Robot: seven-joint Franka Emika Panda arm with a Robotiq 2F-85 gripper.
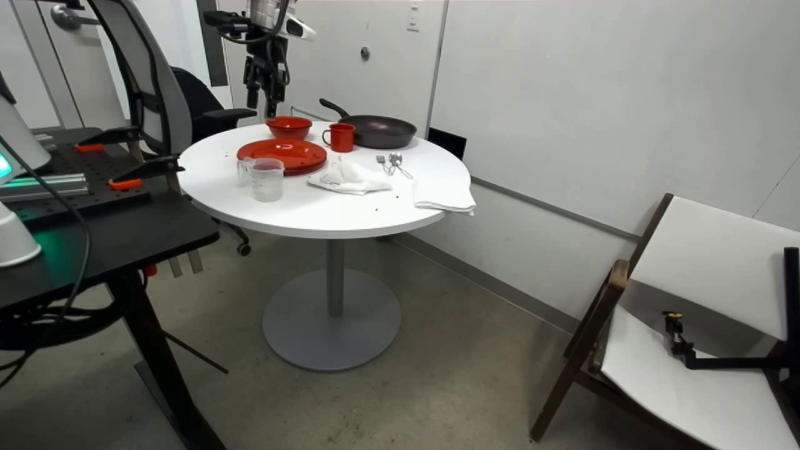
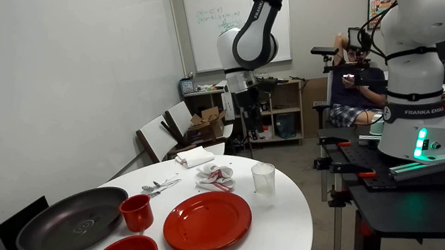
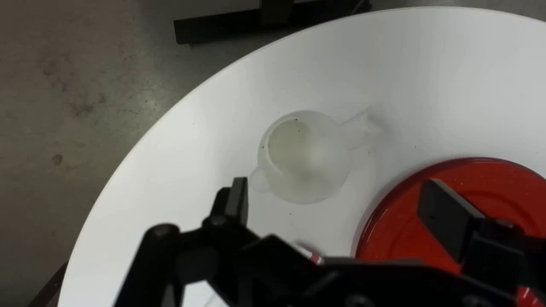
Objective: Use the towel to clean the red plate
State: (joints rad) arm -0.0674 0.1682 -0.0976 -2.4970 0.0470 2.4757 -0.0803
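pincer (image 3: 335,185): wide | red plate (image 2: 207,223): below | crumpled towel (image 2: 215,178): seemingly below, wrist view obstructed

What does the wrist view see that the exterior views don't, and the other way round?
Only the wrist view looks straight down into the see-through round cup. Only the exterior views show the round black frying pan and round red bowl. All share that cup, the round red plate and the crumpled red-striped white towel (just a scrap in the wrist view).

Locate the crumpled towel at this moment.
In an exterior view, the crumpled towel lies on the table just beyond the red plate, between the folded cloth at left and the measuring cup at right.
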